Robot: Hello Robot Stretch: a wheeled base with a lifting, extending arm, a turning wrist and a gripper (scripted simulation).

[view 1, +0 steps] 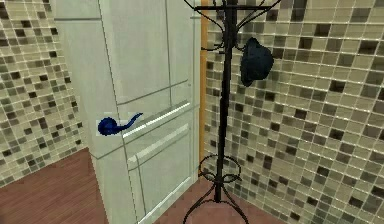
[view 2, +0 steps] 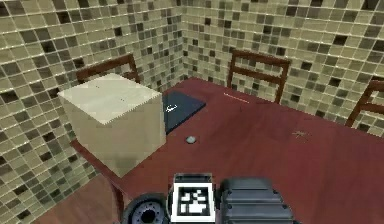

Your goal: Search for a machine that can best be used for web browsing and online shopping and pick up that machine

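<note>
Laptop [view 2: 184, 107] lies flat with its lid down on the red-brown table [view 2: 290, 150]. It is a thin dark slab with 1 small white mark on top, too small to read. It sits well out beyond the gripper [view 2: 150, 212], just beside a pale beige box [view 2: 113, 120]. 1 small light grey thing [view 2: 190, 139] lies between gripper and laptop. The gripper's far end cannot be made out, so I cannot tell whether it holds anything.

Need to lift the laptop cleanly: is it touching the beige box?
Cannot tell. In the arm side view the beige box covers one edge of the laptop, hiding any gap.
</note>
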